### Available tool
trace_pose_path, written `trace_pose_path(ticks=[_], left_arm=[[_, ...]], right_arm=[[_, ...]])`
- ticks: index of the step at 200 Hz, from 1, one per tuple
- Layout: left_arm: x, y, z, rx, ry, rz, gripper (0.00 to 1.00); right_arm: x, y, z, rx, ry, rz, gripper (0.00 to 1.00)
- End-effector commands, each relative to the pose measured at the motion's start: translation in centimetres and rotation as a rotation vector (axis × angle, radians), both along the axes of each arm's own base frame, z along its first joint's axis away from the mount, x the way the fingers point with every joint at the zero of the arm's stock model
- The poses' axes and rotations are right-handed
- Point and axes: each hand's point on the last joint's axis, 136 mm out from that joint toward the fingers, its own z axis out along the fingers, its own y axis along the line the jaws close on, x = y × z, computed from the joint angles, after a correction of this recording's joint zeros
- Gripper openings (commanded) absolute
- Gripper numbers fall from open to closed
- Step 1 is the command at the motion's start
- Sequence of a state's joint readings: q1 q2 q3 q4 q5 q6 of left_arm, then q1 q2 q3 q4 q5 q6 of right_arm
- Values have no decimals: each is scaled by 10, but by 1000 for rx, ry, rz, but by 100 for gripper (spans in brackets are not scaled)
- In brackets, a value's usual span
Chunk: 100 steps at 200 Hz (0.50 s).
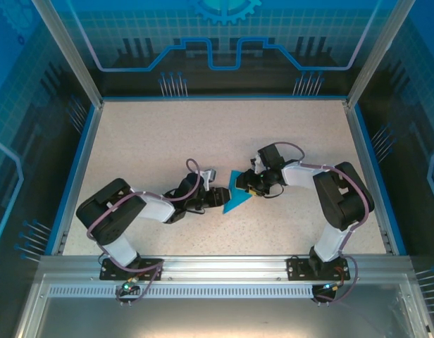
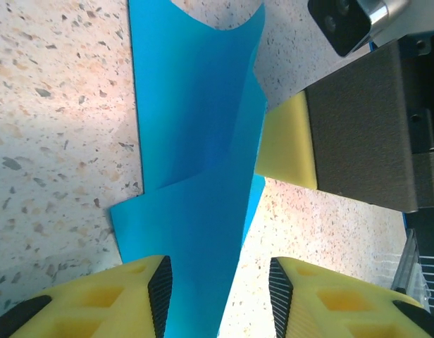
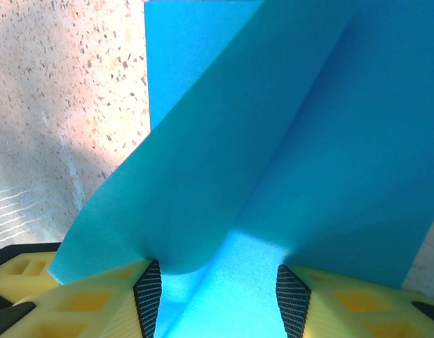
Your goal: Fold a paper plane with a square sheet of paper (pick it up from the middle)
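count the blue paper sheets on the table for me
1. One teal-blue sheet, partly folded, lies mid-table between the left gripper and the right gripper. The layers in the wrist views look like folds of that same sheet; another underneath could be hidden.

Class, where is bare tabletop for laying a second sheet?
Free: the far half of the table, between the back rim and the arms; also the near strip along the front rail. Crowded: the centre, where both jaws meet at the blue paper.

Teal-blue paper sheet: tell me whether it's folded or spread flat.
Folded, partly: the thin teal-blue square paper sheet has one flap overlapping another layer along a diagonal crease.
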<state>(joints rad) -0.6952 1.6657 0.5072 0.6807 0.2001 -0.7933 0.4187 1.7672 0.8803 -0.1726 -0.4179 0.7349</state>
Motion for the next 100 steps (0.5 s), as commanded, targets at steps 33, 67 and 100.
trace_pose_path(ticks=[33, 67, 100], left_arm=[[0, -5, -7, -21, 68, -6, 50], [3, -17, -9, -47, 84, -37, 52], [6, -25, -12, -44, 93, -59, 44]], right_arm=[[-38, -37, -64, -257, 149, -6, 53], [-39, -38, -65, -261, 154, -6, 53], [-40, -38, -65, -261, 157, -6, 53]])
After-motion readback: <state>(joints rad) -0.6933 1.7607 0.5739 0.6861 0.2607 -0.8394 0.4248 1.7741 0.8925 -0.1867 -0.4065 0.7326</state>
